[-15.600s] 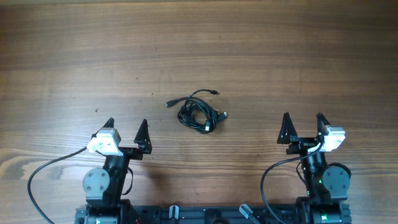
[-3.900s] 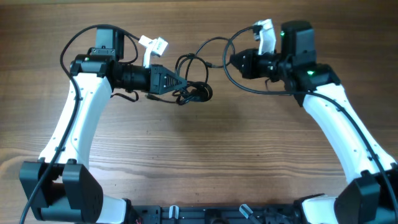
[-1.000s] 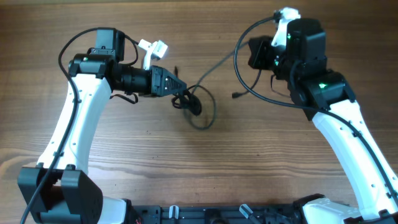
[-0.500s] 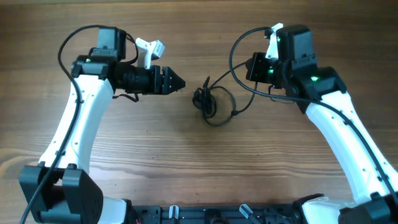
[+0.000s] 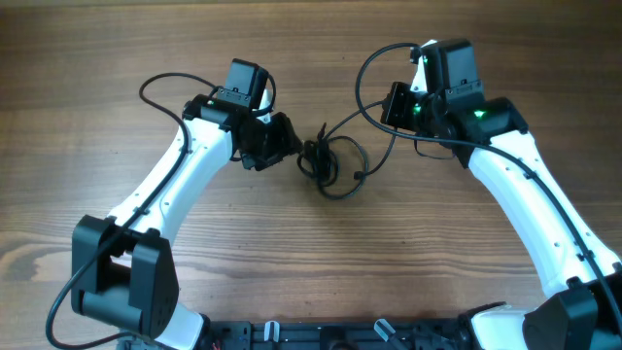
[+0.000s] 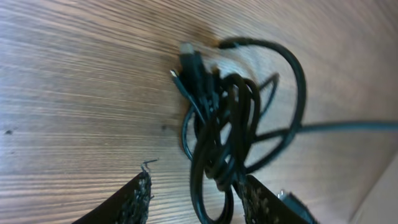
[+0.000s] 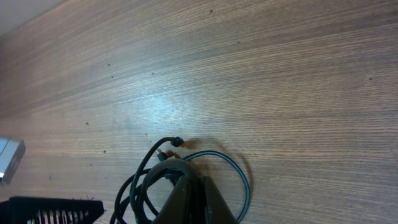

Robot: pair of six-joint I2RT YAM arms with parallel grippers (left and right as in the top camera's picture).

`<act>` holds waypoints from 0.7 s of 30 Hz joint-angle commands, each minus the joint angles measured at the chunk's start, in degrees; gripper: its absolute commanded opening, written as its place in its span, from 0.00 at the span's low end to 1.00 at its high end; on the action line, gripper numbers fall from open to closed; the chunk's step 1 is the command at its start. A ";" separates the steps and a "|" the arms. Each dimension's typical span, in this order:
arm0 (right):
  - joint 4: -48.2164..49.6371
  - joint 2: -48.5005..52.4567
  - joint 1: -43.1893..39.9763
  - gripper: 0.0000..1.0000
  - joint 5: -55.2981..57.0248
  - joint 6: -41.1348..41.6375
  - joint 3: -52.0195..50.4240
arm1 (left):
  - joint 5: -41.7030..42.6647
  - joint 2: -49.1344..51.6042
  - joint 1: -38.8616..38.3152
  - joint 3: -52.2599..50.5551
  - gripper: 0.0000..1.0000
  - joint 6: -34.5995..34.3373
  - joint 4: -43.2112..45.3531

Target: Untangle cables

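The cables (image 5: 319,160) are a small black tangle on the wood table, between the two arms. One strand (image 5: 350,119) rises from the tangle to my right gripper (image 5: 391,105). In the right wrist view that gripper (image 7: 189,180) is shut on this strand, with the tangle (image 7: 140,186) just below and left of it. My left gripper (image 5: 282,144) sits at the tangle's left side. In the left wrist view its jaws (image 6: 198,179) stand open, a loop of the cables (image 6: 217,124) lying between the fingers (image 6: 140,199) without being pinched. A small plug end (image 6: 189,59) sticks out at the top.
Thick black robot wires (image 5: 374,58) arch over both arms. The arm bases and a black rail (image 5: 321,335) line the table's near edge. Bare wood table (image 5: 311,39) lies all around the tangle.
The left gripper let go of the tangle a second ago, then turned and moved right, back up against it. The tangle slid right, towards the right gripper, which stays shut on its strand.
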 commanded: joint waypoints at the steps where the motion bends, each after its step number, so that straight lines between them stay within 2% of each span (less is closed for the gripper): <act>1: 0.07 0.66 -0.22 0.04 0.79 0.63 0.20 | -2.97 0.87 -0.94 -0.37 0.47 -7.45 0.22; 8: -0.11 0.66 -0.22 0.04 0.76 0.59 0.20 | -2.93 4.90 -3.50 -0.37 0.59 -11.34 3.76; 14: -0.31 0.66 -0.22 0.04 0.79 0.55 0.20 | -2.38 5.29 -4.46 -0.39 0.55 -11.69 -0.46; 21: -0.39 0.66 -0.22 0.04 0.79 0.57 0.20 | -2.47 8.31 -8.70 -0.37 0.48 -15.52 2.19</act>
